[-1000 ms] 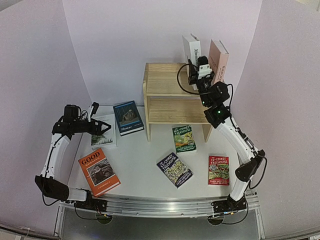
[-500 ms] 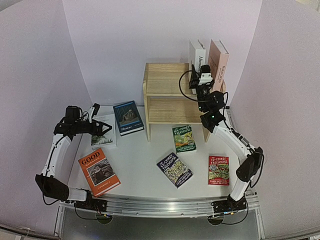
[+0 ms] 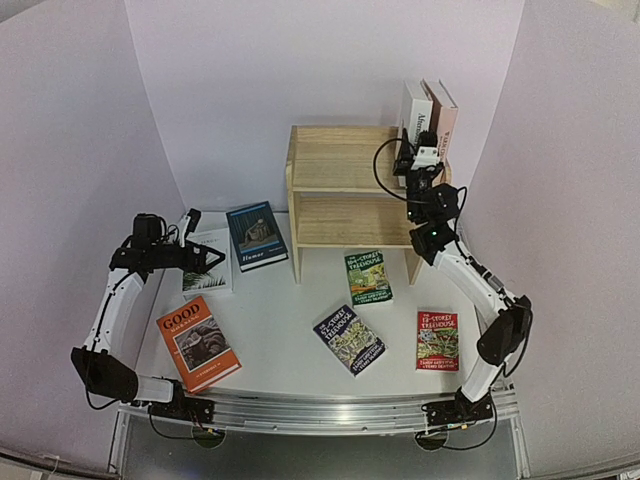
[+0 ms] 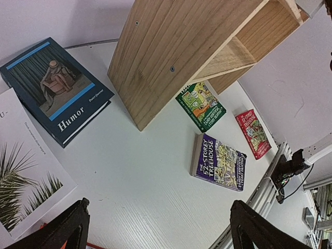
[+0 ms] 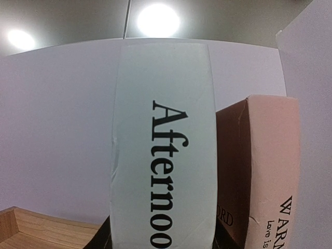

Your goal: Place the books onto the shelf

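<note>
As you look down from above, count 8 books in all: 2 upright on top of the shelf (image 3: 345, 175) and 6 flat on the table (image 3: 290, 320).

The 2 uprights are at the R end of the top board. One is the white Afternoon book (image 3: 415, 115); the pinkish book (image 3: 443, 112) is just R of it. You can't tell if the covers touch.

The flat ones:
- Humor book (image 3: 257, 235), L of the shelf.
- Palm-leaf book (image 3: 215, 283), just L of that.
- GOOD book (image 3: 198, 343), nearer the arm bases.
- 3 paperbacks in front of the shelf: green Treehouse (image 3: 368, 277), dark Treehouse (image 3: 349, 340), red Treehouse (image 3: 437, 340).

You have 2 arms w/ 2 grippers. Your right gripper (image 3: 412, 150) is clamped low on the Afternoon book's spine. In the R wrist view that spine (image 5: 166, 155) stands upright, w/ the dark fingers (image 5: 102, 237) against both its lower edges. The pinkish book (image 5: 264, 166) sits just behind on the R. You can't tell whether the held book's foot rests on the board.

Your left gripper (image 3: 205, 257) hovers over the palm-leaf book, jaws spread wide and holding nothing. The L wrist view shows its fingertips (image 4: 67, 228) well apart w/ bare table btwn them. The palm-leaf book (image 4: 26, 176) lies off to one side and the Humor book (image 4: 57, 93) beyond it.
</note>
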### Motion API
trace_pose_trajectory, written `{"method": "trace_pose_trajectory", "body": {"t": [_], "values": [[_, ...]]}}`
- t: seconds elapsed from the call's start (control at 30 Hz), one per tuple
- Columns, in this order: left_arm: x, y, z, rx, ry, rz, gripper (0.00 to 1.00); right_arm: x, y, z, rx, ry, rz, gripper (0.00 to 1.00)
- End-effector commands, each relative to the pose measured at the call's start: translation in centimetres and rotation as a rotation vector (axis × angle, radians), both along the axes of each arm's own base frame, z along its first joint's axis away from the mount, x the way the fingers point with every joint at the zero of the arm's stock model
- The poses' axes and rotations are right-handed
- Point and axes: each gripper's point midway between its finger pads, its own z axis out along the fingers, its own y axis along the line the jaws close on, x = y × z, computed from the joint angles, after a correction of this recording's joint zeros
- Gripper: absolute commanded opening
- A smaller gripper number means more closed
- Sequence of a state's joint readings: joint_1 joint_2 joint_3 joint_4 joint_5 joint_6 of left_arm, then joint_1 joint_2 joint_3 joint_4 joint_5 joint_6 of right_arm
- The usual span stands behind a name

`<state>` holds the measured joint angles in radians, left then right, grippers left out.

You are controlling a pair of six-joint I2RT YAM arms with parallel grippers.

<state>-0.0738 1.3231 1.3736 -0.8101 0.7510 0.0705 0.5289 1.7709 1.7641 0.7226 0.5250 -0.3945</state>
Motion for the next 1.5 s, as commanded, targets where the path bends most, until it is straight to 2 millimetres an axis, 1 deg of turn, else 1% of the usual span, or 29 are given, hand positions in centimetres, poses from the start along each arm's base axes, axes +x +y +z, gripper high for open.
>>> {"method": "trace_pose_trajectory", "body": {"t": [0.0,0.17,0.23,0.4,0.53,0.6,0.7,0.8,0.9,1.13,1.2,1.3,1.47], "values": [[-0.3,-0.3,0.8,-0.016,-0.037,-0.021,0.94,0.3,-1.5,-1.9,0.02,0.086,-0.047,0.47],[-0.3,-0.4,0.6,-0.023,-0.03,-0.022,0.94,-0.7,-2.0,-1.5,0.038,0.08,-0.038,0.57],[-0.3,-0.4,0.4,-0.025,-0.023,-0.025,0.94,-1.1,-2.2,-1.3,0.046,0.078,-0.041,0.58],[-0.3,-0.5,0.2,-0.031,-0.015,-0.031,0.94,-2.2,-1.9,-0.5,0.031,0.069,-0.059,0.59],[-0.3,-0.6,0.1,-0.032,-0.014,-0.035,0.94,-2.8,-1.8,-0.3,0.032,0.07,-0.068,0.59],[-0.4,-0.6,-0.1,-0.03,-0.011,-0.036,0.94,-3.2,-1.4,-0.3,0.018,0.071,-0.073,0.59],[-0.5,-0.6,-0.3,-0.028,-0.007,-0.039,0.94,-4.1,-0.4,0.0,-0.013,0.06,-0.08,0.59],[-0.5,-0.6,-0.4,-0.027,-0.004,-0.04,0.94,-4.4,-0.5,0.2,-0.006,0.055,-0.1,0.55],[-0.5,-0.6,-0.4,-0.028,-0.005,-0.042,0.94,-4.3,-0.8,0.0,0.004,0.06,-0.114,0.5],[-0.5,-0.7,-0.3,-0.03,-0.007,-0.048,0.94,-2.9,-0.7,-0.5,-0.016,0.079,-0.174,0.45],[-0.5,-0.6,-0.2,-0.029,-0.01,-0.047,0.94,-2.5,-1.2,-0.6,-0.008,0.082,-0.186,0.42],[-0.6,-0.6,-0.2,-0.028,-0.009,-0.049,0.94,-2.1,-1.9,-0.7,0.003,0.077,-0.184,0.34],[-0.6,-0.7,-0.1,-0.029,-0.011,-0.05,0.94,-1.4,-1.7,-0.4,-0.025,0.066,-0.193,0.33]]}}
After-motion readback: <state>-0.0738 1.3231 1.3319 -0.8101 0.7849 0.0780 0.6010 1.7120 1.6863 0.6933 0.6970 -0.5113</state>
